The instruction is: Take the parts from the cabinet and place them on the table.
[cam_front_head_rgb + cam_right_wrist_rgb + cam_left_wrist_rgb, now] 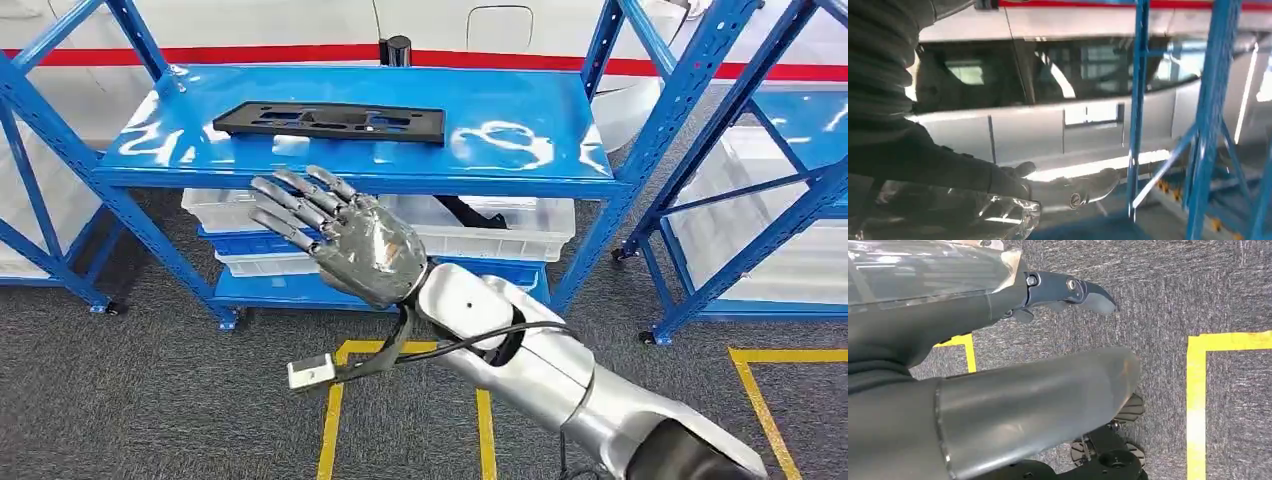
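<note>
Because the black part (330, 121) lies flat and long on the top shelf (520, 110) of the blue rack (690, 90), well in from the front lip, the reach has to clear that edge first. The right hand (345, 235) sits in front of and below the shelf's front edge, palm side turned down, its fingers (290, 200) spread and extended, holding nothing. It is apart from the part, with the shelf lip between them. Risk one: a straight push forward would likely run the fingers into the front lip, since the hand looks lower than the shelf surface. Risk two: the part is thin and flat with little to get under, so a top-down grab may only slide it backward across the glossy shelf, maybe off the far side. Risk three: the wrist camera, on a bracket with its cable, sticks out beside the wrist and could snag the shelf edge. The left hand (1068, 290) hangs over grey carpet (1168, 295) with yellow floor tape (1196, 390); whether its fingers are spread I cannot tell. White bins (500, 232) sit on the lower shelf. No brand, label or legible writing is visible on the part, rack or bins.
</note>
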Controlling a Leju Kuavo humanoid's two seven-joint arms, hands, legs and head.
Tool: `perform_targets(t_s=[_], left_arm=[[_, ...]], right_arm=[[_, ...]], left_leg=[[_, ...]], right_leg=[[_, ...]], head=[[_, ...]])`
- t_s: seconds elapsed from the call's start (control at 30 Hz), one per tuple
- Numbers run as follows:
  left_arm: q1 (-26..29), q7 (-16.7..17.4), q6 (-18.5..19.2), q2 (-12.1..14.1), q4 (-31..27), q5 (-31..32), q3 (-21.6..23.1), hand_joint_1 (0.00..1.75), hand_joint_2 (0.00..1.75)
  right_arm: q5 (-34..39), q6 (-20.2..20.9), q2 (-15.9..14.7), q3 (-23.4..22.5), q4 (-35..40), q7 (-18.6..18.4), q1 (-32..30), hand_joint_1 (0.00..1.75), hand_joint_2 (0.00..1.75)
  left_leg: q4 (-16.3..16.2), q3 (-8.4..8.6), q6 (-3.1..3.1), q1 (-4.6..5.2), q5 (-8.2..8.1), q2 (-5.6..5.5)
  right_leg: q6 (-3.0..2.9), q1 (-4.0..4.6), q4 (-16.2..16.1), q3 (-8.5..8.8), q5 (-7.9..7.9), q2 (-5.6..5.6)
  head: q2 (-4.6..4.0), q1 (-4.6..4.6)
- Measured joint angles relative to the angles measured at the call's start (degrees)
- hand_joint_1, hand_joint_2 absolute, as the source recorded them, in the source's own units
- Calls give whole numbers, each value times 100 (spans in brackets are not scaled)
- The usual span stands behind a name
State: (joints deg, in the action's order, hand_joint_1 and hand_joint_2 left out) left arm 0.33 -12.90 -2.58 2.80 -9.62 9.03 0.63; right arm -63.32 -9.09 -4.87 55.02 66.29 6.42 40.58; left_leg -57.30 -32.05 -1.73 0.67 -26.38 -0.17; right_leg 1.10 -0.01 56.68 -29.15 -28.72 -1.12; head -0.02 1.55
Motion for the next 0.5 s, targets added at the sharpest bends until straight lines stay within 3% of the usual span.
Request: perform_targets(t_s=[0.5], left_arm=[[-4, 24, 0, 2, 0, -2, 20, 0, 0]], right_arm=[[59, 4, 271, 216, -679, -105, 163, 0, 175]], left_leg=[[-1, -1, 0, 1, 0, 0]], right_leg=[[1, -3, 0, -2, 0, 0]], head=[[0, 0]])
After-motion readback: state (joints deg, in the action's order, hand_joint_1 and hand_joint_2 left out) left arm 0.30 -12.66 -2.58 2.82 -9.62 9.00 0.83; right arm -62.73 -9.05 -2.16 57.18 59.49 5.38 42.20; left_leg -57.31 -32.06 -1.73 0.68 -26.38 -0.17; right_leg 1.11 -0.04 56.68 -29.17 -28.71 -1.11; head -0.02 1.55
